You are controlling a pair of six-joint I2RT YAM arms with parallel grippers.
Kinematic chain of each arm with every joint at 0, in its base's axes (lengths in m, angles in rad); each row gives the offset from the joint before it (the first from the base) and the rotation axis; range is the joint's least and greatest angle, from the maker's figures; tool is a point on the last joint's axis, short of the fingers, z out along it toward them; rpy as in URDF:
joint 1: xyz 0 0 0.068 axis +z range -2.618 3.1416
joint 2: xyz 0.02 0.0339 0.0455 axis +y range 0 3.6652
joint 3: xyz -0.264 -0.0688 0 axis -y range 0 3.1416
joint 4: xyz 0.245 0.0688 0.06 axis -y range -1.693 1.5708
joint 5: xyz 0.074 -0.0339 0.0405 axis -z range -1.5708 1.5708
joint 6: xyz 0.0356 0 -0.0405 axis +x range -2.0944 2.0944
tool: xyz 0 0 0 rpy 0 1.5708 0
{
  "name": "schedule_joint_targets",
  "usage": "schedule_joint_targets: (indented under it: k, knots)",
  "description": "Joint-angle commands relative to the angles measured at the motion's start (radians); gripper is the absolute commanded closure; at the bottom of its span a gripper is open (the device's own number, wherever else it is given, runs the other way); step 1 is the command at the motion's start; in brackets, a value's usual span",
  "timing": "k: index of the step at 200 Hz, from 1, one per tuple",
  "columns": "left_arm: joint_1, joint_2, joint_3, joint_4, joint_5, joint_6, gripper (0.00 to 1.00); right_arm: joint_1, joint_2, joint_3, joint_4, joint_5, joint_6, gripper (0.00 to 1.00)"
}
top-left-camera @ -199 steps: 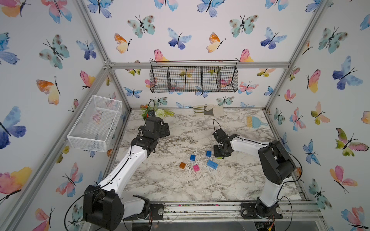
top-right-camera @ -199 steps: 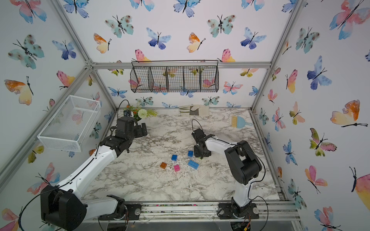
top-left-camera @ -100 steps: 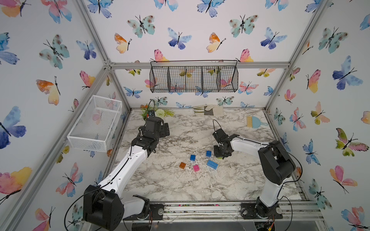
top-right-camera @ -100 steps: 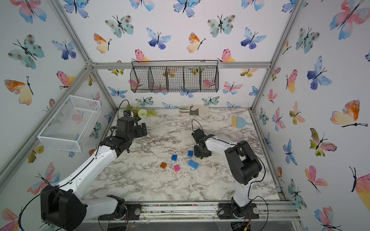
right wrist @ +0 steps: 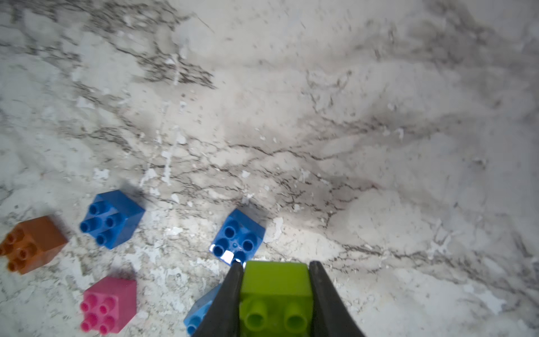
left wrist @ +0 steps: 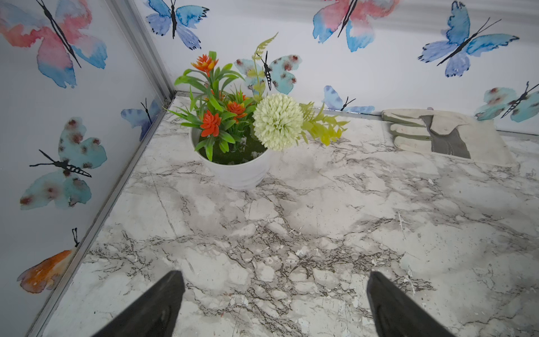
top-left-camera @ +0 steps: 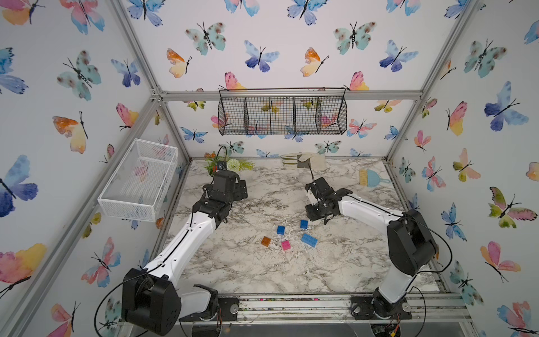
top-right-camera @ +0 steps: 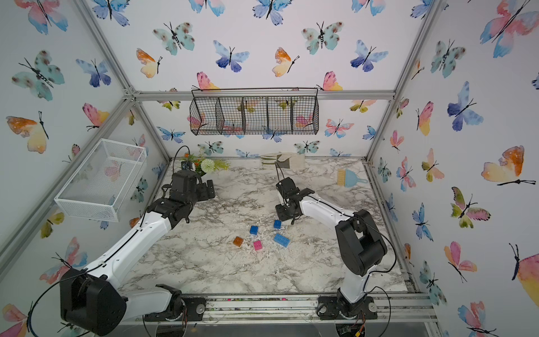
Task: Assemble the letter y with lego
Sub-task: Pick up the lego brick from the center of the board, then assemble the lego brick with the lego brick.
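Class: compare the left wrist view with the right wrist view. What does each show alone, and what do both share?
Left wrist only: a potted plant, a work glove, butterfly walls, and the left gripper open and empty. Right wrist only: the right gripper shut on the lime green brick, with loose bricks nearby: two blue bricks, pink brick, orange brick, light-blue brick. Shared: the marble table.

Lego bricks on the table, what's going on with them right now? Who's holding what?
The right gripper is shut on the lime green brick, close beside one blue square. The second blue square, the orange brick, the pink brick and the longer light-blue brick lie loose and apart on the marble table. The left gripper is open and empty, off by the flower pot in the far corner. No bricks are joined yet.
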Motion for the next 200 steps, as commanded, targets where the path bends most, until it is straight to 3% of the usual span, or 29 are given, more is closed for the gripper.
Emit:
schedule_joint_targets:
  k: [1,75,200]
  knots:
    - [-0.004,0.025,0.028,-0.034,0.008,-0.007,0.02,0.021,0.030,0.043,-0.063,-0.087,-0.183,0.92]
    - [-0.005,0.034,0.048,-0.060,0.008,-0.005,0.01,0.104,0.039,0.014,-0.101,-0.116,-0.393,0.99]
    - [-0.005,0.028,0.043,-0.058,-0.003,-0.005,0.01,0.161,0.016,-0.132,-0.017,-0.109,-0.389,0.99]
